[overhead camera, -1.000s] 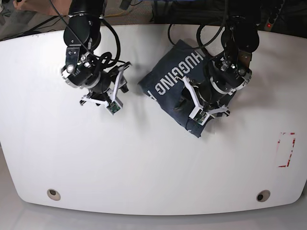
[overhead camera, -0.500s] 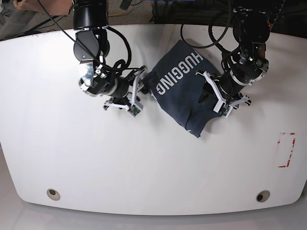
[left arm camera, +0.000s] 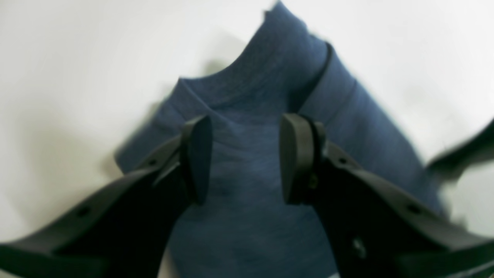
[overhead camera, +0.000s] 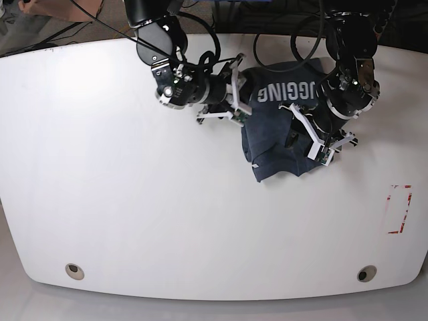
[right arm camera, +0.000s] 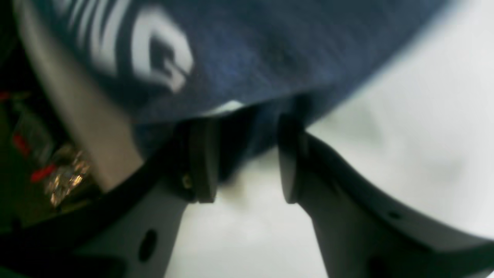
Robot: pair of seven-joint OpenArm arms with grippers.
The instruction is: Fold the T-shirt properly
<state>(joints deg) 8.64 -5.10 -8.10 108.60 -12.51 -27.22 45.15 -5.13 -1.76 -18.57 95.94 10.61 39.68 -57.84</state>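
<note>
Your shirt [overhead camera: 281,144] lies bunched up at the far side of the white table [overhead camera: 134,221], a bit right of the middle in the base view. Its white letters [overhead camera: 286,91] face up along the far edge.

Your left gripper [left arm camera: 245,158] is over the blue cloth. Its two fingers [left arm camera: 198,154] stand apart, with cloth showing behind the gap. You cannot tell if they touch the cloth, since the view is blurry.

Your right gripper [right arm camera: 247,162] is at the shirt's left edge, next to the letters. Its fingers [right arm camera: 204,158] stand apart too. A bit of the shirt's edge hangs at the gap, but nothing is pinched.
</note>
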